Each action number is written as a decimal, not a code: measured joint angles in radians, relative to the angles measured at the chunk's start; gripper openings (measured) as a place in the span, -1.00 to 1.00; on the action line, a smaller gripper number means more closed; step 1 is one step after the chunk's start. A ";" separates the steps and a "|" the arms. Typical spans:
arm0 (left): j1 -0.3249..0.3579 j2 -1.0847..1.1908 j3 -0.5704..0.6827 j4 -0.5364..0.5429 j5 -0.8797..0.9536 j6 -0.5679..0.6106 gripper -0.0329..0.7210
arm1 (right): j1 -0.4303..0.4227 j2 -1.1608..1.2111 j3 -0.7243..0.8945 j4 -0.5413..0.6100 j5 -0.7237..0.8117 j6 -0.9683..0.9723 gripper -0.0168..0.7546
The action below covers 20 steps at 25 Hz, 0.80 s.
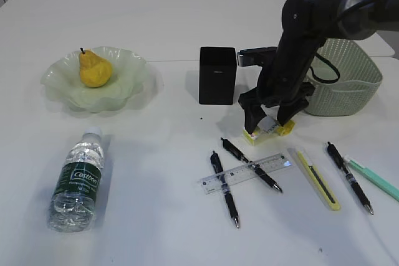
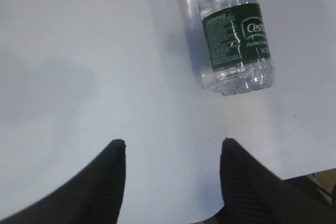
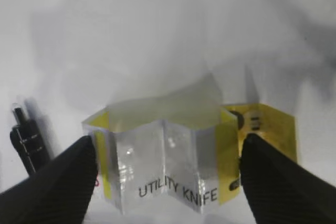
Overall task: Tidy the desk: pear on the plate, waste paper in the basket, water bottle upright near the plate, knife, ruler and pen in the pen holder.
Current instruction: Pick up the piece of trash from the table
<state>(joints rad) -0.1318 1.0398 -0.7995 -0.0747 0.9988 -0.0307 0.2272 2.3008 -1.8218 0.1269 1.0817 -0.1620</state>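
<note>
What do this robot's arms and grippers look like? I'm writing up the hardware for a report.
The right arm is glossy black with rounded joint housings and black cables looping near the wrist. Both the left gripper and the right gripper have matte black, finely ribbed, tapered fingers. No markings are visible.

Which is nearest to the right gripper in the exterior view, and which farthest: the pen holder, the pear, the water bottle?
From the right gripper:
1. Pen holder, just to its left and slightly behind.
2. Pear, far left, on the plate.
3. Water bottle, lying at the front left, a little farther than the pear.
</note>
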 joint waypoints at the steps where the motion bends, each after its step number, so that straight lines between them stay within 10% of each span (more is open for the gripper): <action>1: 0.000 0.000 0.000 0.000 0.000 0.000 0.16 | 0.000 0.002 0.000 -0.002 0.000 0.000 0.68; 12: 0.000 0.000 0.000 0.000 0.000 0.000 0.16 | 0.000 0.006 0.000 -0.004 0.000 0.028 0.42; 20: 0.000 0.000 0.000 0.000 -0.004 0.000 0.15 | 0.000 0.006 0.000 -0.004 0.012 0.036 -0.18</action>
<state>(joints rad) -0.1318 1.0398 -0.7995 -0.0747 0.9951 -0.0307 0.2272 2.3066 -1.8218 0.1231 1.0933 -0.1262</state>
